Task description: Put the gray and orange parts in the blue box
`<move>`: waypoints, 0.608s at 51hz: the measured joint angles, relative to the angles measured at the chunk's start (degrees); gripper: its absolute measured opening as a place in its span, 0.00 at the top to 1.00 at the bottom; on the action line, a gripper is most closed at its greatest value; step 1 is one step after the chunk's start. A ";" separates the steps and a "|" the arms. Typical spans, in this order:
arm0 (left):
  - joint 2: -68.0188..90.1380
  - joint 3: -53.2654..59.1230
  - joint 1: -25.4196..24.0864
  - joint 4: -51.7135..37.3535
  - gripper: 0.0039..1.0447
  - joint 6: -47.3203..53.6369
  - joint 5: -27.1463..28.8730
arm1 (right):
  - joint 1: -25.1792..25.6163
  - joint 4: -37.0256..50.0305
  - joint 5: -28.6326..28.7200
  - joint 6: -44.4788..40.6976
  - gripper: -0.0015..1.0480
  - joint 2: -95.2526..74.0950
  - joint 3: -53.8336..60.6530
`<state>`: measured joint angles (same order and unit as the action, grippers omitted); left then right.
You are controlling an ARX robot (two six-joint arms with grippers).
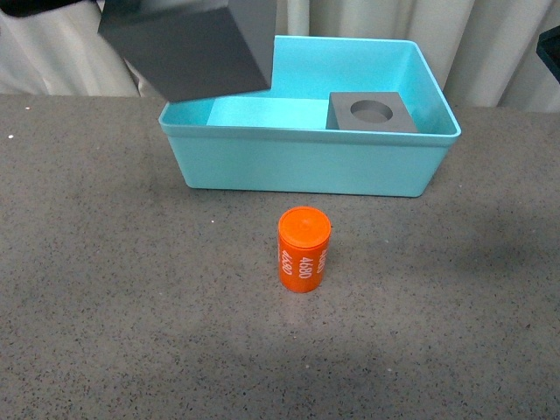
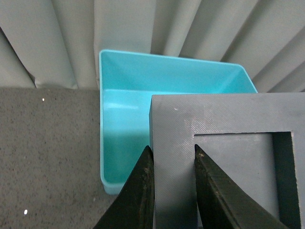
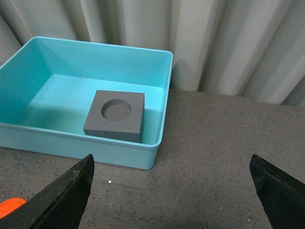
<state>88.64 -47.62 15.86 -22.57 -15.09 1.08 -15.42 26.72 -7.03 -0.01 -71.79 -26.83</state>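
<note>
The gray cube with the square recess (image 1: 197, 44) hangs high over the left part of the blue box (image 1: 306, 162). My left gripper (image 2: 173, 151) is shut on its wall; the recess (image 2: 248, 167) shows beside the fingers, with the blue box (image 2: 124, 119) below. The gray cube with the round recess (image 1: 371, 111) lies inside the box at its right, also seen in the right wrist view (image 3: 116, 115). The orange cylinder (image 1: 303, 249), printed "4680", stands upright on the table in front of the box. My right gripper (image 3: 171, 164) is open and empty over the table beside the box (image 3: 71, 143).
The dark speckled table (image 1: 131, 306) stretches around the box. Pale curtains (image 1: 490, 44) hang right behind it. An orange edge of the cylinder (image 3: 9, 206) shows at the corner of the right wrist view.
</note>
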 joint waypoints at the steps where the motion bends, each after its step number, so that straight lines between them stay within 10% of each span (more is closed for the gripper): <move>1: 0.39 -0.57 0.04 0.00 0.83 -0.02 0.15 | 0.00 0.00 0.00 0.00 0.09 0.00 0.00; 31: 26.62 -24.13 -1.27 6.69 0.83 -1.49 3.87 | 0.00 0.00 0.00 0.00 0.09 0.00 0.00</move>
<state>115.26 -71.75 14.59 -15.88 -16.58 4.95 -15.42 26.72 -7.03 -0.01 -71.79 -26.83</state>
